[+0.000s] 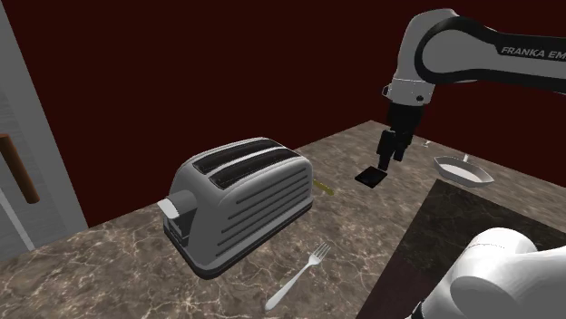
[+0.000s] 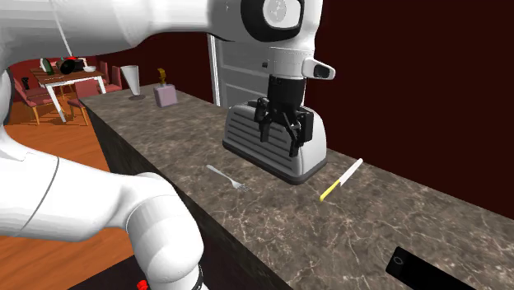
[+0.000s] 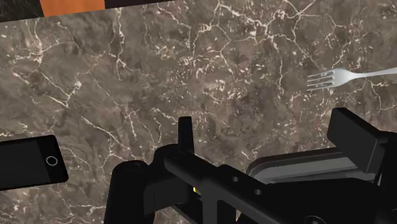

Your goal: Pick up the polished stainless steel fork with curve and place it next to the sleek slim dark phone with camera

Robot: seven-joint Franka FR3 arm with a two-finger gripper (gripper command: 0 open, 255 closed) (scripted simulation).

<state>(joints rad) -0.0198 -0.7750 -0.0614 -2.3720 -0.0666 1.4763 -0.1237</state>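
Note:
A silver fork [image 1: 299,272] lies flat on the brown marbled counter [image 1: 109,263], near its front edge and in front of the toaster; it is also seen as the fork [image 2: 228,177] and the fork [image 3: 343,77]. The slim black phone [image 1: 370,176] with a round camera ring lies further along the counter, phone [image 2: 424,272], phone [image 3: 28,162]. My black gripper [image 1: 386,163] hangs open above the counter between the two, closer to the phone, with nothing between its fingers. It shows again as gripper [image 2: 282,147] and gripper [image 3: 266,124].
A large silver two-slot toaster [image 1: 240,199] stands on the counter beside the fork. A yellow and white knife [image 2: 342,180] lies past it. A white dish [image 1: 463,170] sits beyond the phone. A pink box [image 2: 165,96] and a vase [image 2: 134,80] stand at the far end.

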